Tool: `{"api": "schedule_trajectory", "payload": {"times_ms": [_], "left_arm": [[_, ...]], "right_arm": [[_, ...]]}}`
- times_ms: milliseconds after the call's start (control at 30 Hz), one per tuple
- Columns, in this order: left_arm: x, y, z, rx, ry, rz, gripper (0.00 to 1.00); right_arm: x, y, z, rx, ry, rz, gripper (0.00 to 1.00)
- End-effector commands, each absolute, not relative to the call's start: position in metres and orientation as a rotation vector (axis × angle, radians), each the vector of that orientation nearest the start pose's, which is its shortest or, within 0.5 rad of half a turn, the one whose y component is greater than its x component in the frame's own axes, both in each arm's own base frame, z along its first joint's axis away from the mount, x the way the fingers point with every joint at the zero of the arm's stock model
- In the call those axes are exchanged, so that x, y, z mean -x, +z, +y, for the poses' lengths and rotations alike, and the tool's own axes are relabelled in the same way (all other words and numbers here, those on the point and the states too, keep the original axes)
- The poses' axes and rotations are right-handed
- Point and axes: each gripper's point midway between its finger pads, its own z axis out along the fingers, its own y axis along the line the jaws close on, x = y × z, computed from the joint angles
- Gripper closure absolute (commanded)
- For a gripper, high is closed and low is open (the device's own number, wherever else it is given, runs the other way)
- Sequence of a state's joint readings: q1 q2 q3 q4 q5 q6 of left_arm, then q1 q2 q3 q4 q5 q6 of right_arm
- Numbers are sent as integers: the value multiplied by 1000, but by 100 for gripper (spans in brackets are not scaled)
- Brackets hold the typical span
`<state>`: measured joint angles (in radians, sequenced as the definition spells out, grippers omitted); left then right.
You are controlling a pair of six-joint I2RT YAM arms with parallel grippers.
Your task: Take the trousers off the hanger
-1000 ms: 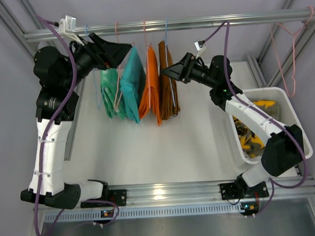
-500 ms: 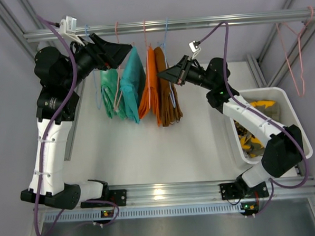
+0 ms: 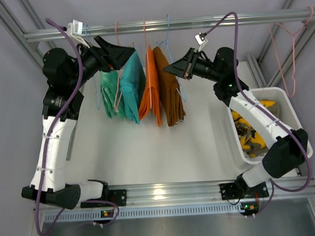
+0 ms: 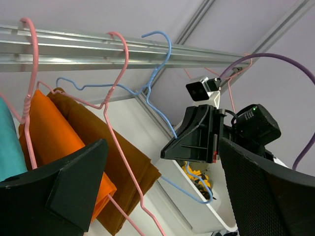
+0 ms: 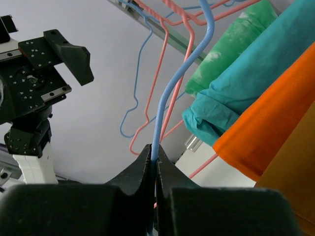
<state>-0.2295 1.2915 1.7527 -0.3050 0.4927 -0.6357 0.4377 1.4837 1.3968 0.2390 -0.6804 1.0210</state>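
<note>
Four pairs of trousers hang on hangers from the rail [image 3: 221, 22]: green [image 3: 110, 91], teal [image 3: 132, 82], orange [image 3: 152, 89] and brown [image 3: 171, 91]. My right gripper [image 3: 168, 70] is shut on the blue hanger's wire [image 5: 170, 93], which runs up from between its jaws; this hanger [image 4: 157, 64] carries the brown trousers [image 4: 113, 147]. My left gripper [image 3: 127, 50] is open at the top of the teal trousers and holds nothing. It faces the right gripper across the orange and brown pairs. A yellow-and-dark patterned pair [image 3: 251, 139] lies in the white bin [image 3: 300, 126].
The white bin stands on the table at the right, under the right arm. An empty pink hanger [image 3: 286, 53] hangs on the frame at the far right. Pink and blue hanger hooks crowd the rail above the trousers.
My right gripper has moved in and shut on the blue hanger's wire. The brown trousers hang in about the same place, their lower end slightly further right. The left arm shifted slightly and stays open.
</note>
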Motion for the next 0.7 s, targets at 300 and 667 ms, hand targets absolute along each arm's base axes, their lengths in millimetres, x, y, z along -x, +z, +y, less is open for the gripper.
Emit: {"api": "schedule_trajectory", "payload": {"times_ms": [300,667], "left_arm": [[-310,559,-188,-184,-1112,1397,1],[-315,535,-217,-189,-1250,1467,6]], "right_arm": [[-264,569,250,326,1490,1175,100],[-243,513,232,229,1440,1296,100]]}}
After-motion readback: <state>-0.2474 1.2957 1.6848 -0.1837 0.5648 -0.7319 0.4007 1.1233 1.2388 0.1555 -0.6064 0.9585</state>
